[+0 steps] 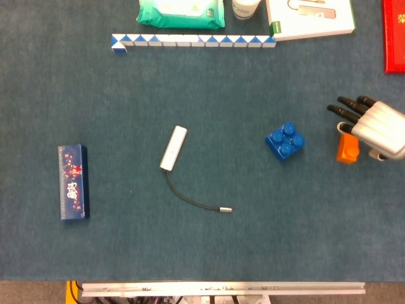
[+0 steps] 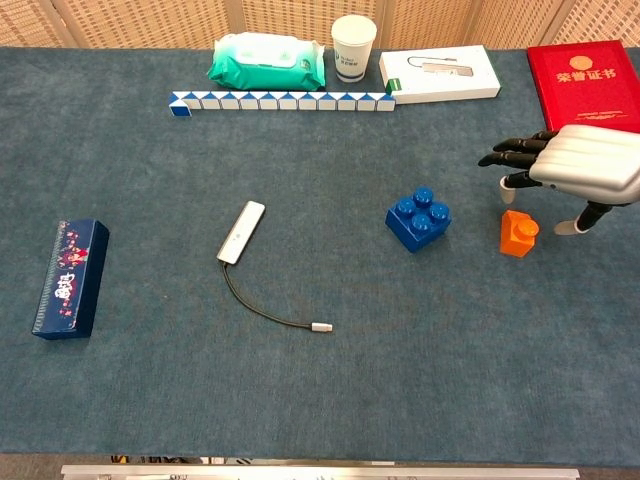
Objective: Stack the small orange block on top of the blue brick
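The small orange block (image 1: 347,149) (image 2: 518,234) stands on the blue cloth at the right. About a hand's width to its left sits the blue brick (image 1: 285,141) (image 2: 418,219), studs up. My right hand (image 1: 373,127) (image 2: 580,171) hovers over the orange block, palm down, fingers spread and stretched leftward, thumb hanging down on the block's right side. It holds nothing, and part of the block is hidden beneath it in the head view. My left hand appears in neither view.
A white dongle with a black cable (image 1: 173,147) lies mid-table, and a dark blue box (image 1: 73,182) lies at the left. Along the back stand a blue-white zigzag strip (image 1: 193,41), a wipes pack (image 2: 266,60), a paper cup (image 2: 353,47), a white box (image 2: 440,73) and a red booklet (image 2: 583,72).
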